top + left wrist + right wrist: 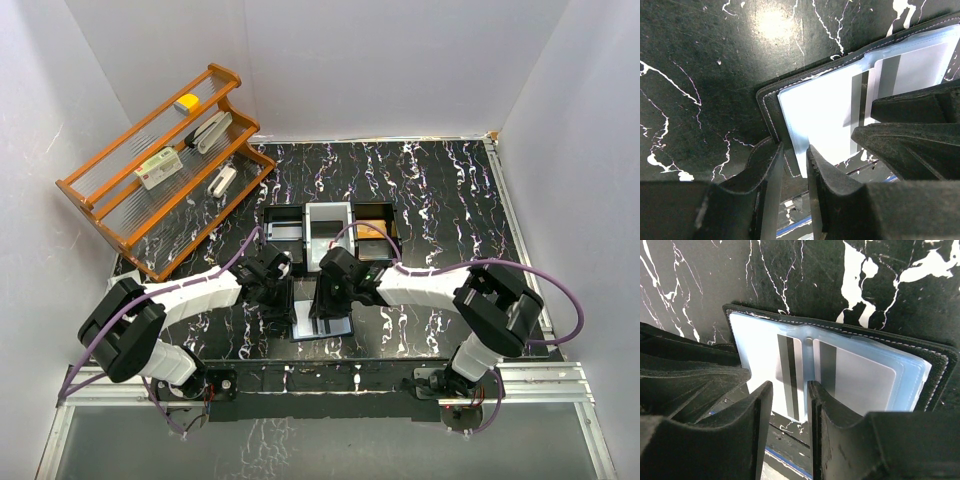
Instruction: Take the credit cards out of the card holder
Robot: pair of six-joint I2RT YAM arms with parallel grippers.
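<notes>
Black cover, glossy clear pockets: the card holder [322, 322] lies open on the table [450, 190] at its near edge, btw the arms. It's light and floppy, so pin it. The cards [860, 377] look stiff, thin, slick. Your left end effector [795, 150] straddles the cover's edge; can't tell if it's clamped. Your right end effector [790, 387] is narrowly apart over the striped card [789, 365]; pinch its near end.

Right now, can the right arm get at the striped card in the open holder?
Probably yes: the right gripper hangs over the striped card, jaws apart, nothing between. A clear pocket of the card holder seems to cover most of it.
</notes>
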